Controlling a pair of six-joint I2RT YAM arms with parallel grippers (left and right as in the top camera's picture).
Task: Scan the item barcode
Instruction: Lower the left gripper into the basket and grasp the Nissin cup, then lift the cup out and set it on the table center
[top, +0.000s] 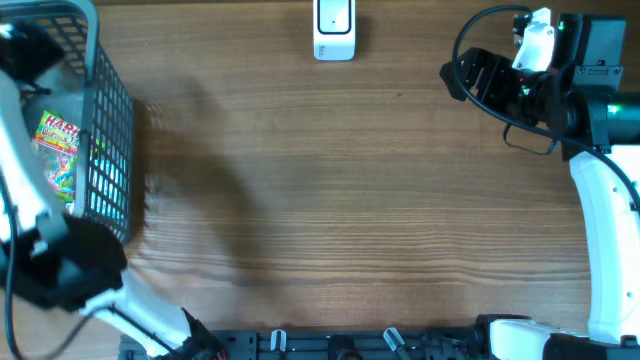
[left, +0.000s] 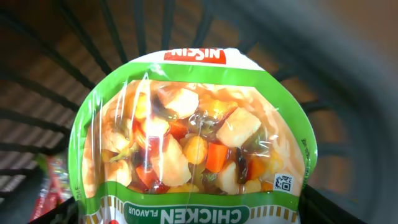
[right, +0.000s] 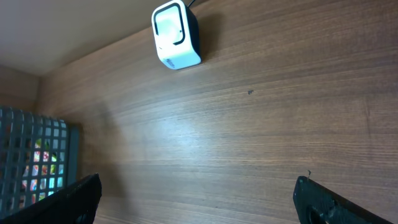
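The noodle cup lid (left: 186, 143) reads NISSIN and CHICKEN FLAVOUR, upside down; the candy bag (top: 57, 150) shows HAR.

Round green-rimmed Nissin chicken noodle cup (left: 193, 143), wrapped in clear film, lid facing up, is held in the left hand (top: 28, 48).

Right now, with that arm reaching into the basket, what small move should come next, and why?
Probably keep hold of the noodle cup and lift it out of the basket: it fills the left wrist view, down inside the basket, while the scanner stands far off on the table. The fingers already grip it.
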